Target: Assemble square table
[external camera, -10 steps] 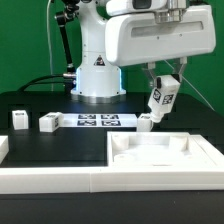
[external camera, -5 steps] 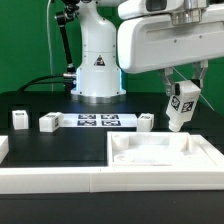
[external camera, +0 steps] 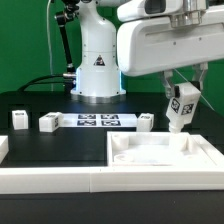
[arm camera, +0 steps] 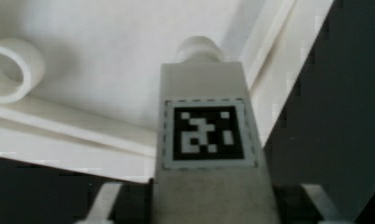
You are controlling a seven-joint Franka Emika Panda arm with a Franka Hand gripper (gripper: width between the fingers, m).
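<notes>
1. First leg and second leg stand loose on the table, well apart from the fingers, toward the exterior view's left. Neither is fitted.
2. The marker board lies between those two and the third leg. That leg sits near the fingers, lower and toward the exterior view's left, and is loose too.
3. The gripper hangs downward from the arm. Its fingers pinch the fourth leg by its upper part, slightly tilted, with the lower end free below the fingertips.
4. The top lies just below the fingers, and the held leg's tip is just above its back rim. In the wrist view a round hole shows off to one side of that tip — probably not lined up yet.
5. Judged from this, the task is early — no leg is joined and four remain to fit.
</notes>
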